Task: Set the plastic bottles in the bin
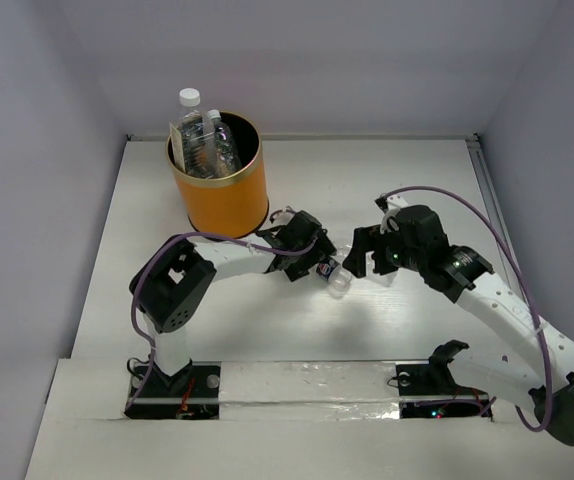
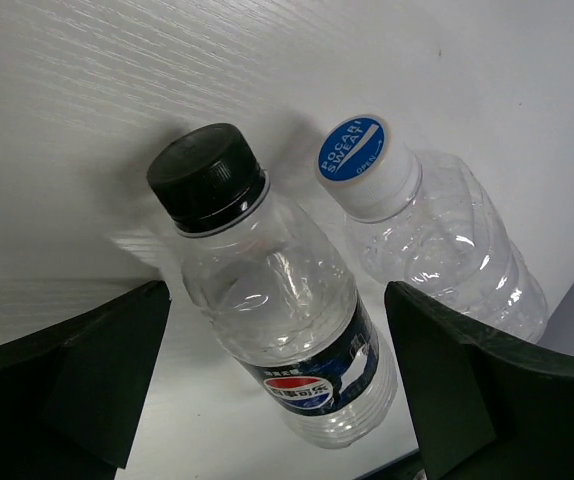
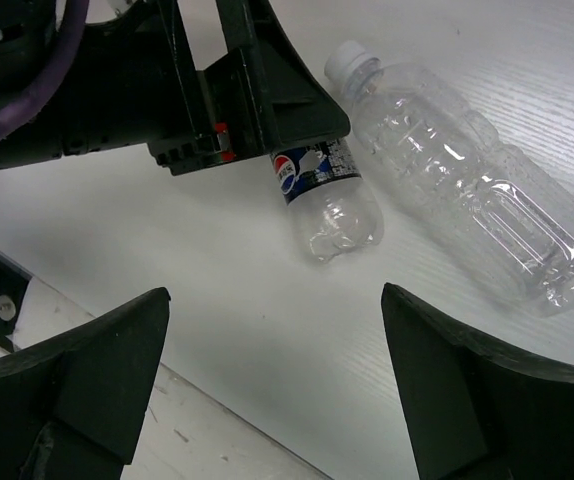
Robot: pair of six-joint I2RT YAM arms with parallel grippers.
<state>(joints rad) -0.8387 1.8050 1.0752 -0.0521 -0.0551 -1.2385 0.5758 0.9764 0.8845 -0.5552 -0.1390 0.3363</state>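
Note:
A clear bottle with a dark label (image 2: 287,330) and a black cap lies on the white table between my left gripper's (image 2: 275,320) open fingers, which are not touching it. A clear bottle with a white, blue-topped cap (image 2: 437,235) lies just to its right. Both show in the right wrist view, the dark-label bottle (image 3: 329,195) partly under the left gripper and the clear bottle (image 3: 467,190) beside it. My right gripper (image 3: 277,310) is open and empty above bare table near them. The orange bin (image 1: 217,200) stands at the back left with bottles (image 1: 207,140) inside.
The left gripper (image 1: 312,262) and right gripper (image 1: 364,258) are close together at mid-table. White walls enclose the back and sides. A taped strip (image 1: 307,385) runs along the near edge by the arm bases.

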